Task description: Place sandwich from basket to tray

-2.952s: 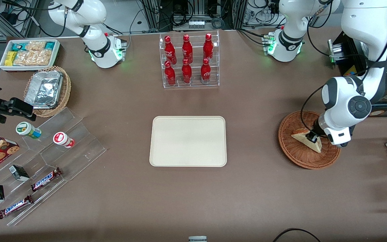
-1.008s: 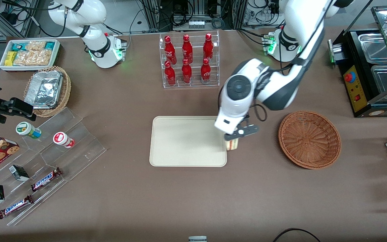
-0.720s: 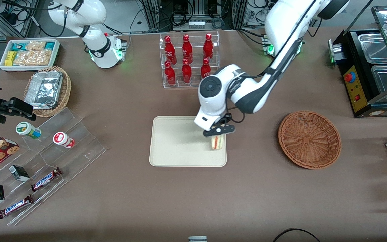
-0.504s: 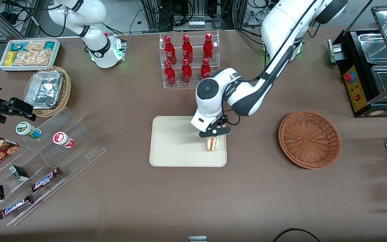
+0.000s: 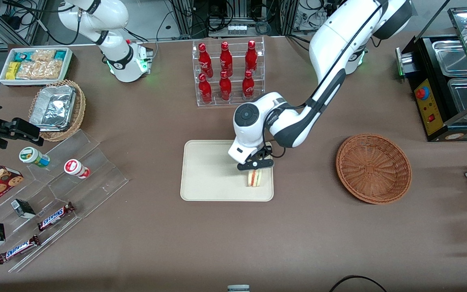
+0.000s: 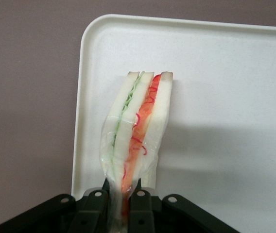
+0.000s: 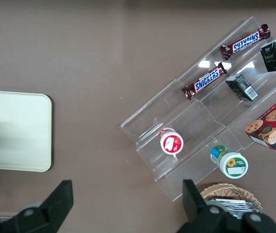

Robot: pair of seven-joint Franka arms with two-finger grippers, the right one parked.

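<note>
Cream tray reached, sandwich not yet let go

Brown table [image 5: 339, 243] first: spread with stock on every side, task items grouped around the middle and the working arm's end.

Cream-beige tray [image 5: 209, 170] next: flat at the table's middle, bare apart from the corner nearest the basket, where the load now sits over it. Same tray [image 6: 225, 73] fills the left wrist view, its rounded corner showing just past the bread.

Reddish-brown wicker basket [image 5: 373, 168] after that: well apart from the tray, toward the working arm's end, with nothing in it. Judged from that, pick-up and carry done.

Gripper [image 5: 255, 164] then: low over the tray's edge nearest the basket, fingers [image 6: 140, 208] clamped on the wedge from both sides.

Sandwich [image 5: 254, 177] last: upright on its cut edge, red and green filling [image 6: 138, 126] between 3 white slices, wrapped in clear film. Touching the tray surface or just above it: cannot tell.

Left to do, as a judgement: settle onto the tray if not already resting, open the fingers, lift clear without toppling the wedge
</note>
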